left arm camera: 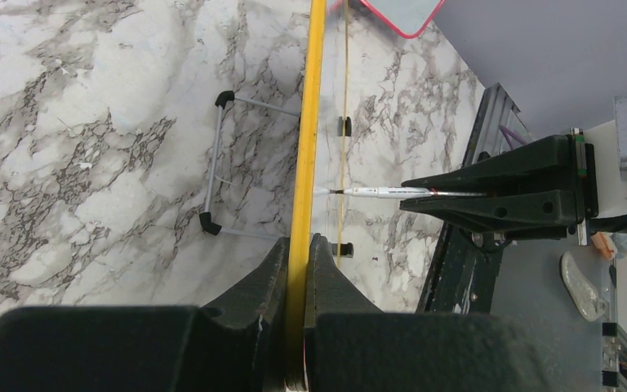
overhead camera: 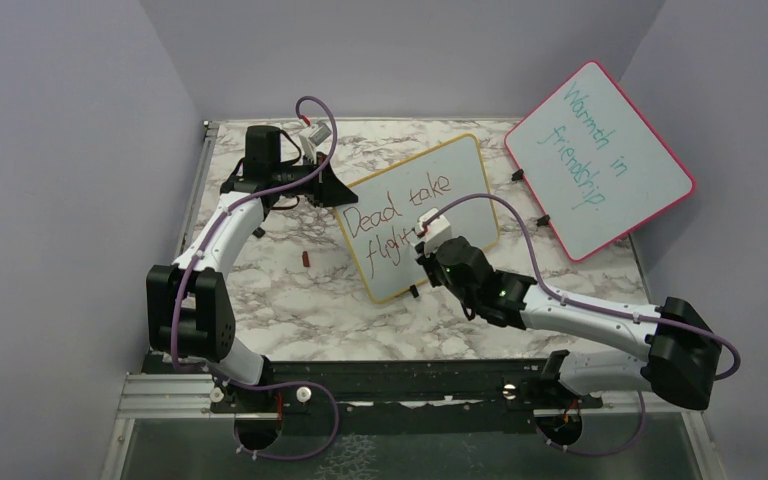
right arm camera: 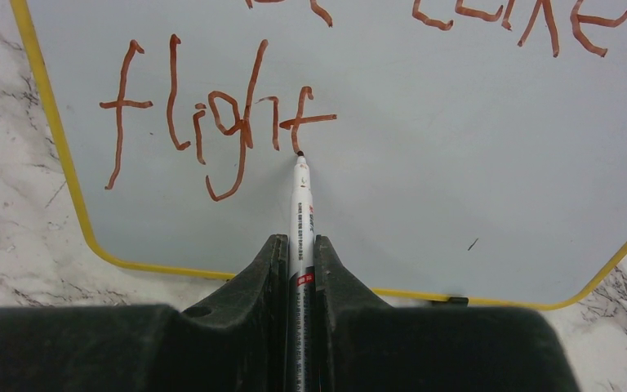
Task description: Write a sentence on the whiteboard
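Observation:
The whiteboard (overhead camera: 460, 165) with a yellow frame stands tilted mid-table. The sentence (overhead camera: 397, 212) on it reads "Dead take flight" in two lines of dark reddish marker. My left gripper (overhead camera: 332, 192) is shut on the board's left edge, seen edge-on as a yellow strip (left arm camera: 304, 147) between the fingers (left arm camera: 271, 269). My right gripper (right arm camera: 300, 245) is shut on a white marker (right arm camera: 301, 204). The marker's tip touches the board at the foot of the final "t" of "flight" (right arm camera: 212, 122). The marker (left arm camera: 384, 193) also shows in the left wrist view, pointing at the board.
A second board (overhead camera: 600, 160) with a pink-red frame and teal handwriting leans at the back right. A small red cap (overhead camera: 306, 259) lies on the marble table (overhead camera: 290, 300) left of the whiteboard. A wire stand (left arm camera: 212, 163) sits behind the board. Grey walls close in the left, back and right sides.

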Tool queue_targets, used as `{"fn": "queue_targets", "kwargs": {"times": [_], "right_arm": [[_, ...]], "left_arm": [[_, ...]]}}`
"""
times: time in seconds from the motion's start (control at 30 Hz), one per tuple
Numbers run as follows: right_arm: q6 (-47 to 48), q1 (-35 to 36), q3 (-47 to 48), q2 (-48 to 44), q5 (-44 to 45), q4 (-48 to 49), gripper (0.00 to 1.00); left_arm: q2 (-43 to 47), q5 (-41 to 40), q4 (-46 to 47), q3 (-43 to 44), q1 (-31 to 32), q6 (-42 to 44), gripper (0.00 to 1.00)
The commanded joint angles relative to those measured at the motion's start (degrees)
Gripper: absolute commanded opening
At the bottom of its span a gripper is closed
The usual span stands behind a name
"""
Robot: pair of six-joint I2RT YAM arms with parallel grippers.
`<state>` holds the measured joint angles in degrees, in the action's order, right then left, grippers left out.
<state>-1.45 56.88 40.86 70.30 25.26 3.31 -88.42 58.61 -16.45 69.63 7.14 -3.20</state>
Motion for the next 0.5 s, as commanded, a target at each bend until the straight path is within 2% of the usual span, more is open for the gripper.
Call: {"fn": "queue_targets", "kwargs": {"times": [0.0, 0.47], "right_arm": [[0.76, -0.28, -1.09, -0.67, 3.20, -1.03, 0.00], [0.93, -0.28, -1.76, -2.57, 4.93, 1.13, 0.00]], "left_arm": [[-3.07, -13.40, -2.94, -1.16, -1.07, 4.87, 0.00], [-3.07, -13.50, -3.06, -1.16, -1.03, 4.96, 0.00]]}}
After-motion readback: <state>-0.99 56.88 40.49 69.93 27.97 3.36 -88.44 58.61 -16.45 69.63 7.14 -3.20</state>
